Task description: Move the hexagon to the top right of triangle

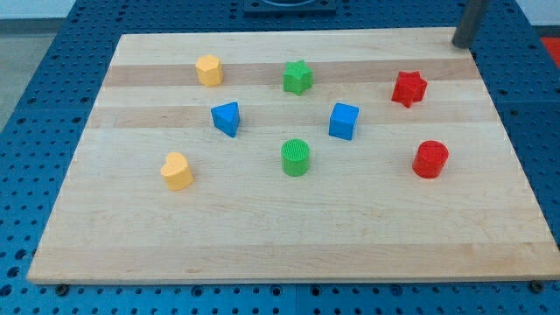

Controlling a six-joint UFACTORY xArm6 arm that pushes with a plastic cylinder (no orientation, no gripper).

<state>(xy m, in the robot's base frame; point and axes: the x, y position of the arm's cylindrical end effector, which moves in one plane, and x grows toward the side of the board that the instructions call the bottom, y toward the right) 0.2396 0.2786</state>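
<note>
A yellow hexagon block sits near the view's top left of the wooden board. A blue triangle block lies just below and slightly right of the hexagon, apart from it. My tip is at the board's top right corner, far to the right of both blocks and touching none.
A green star, a red star, a blue cube, a green cylinder, a red cylinder and a yellow heart are spread over the board. Blue perforated table surrounds it.
</note>
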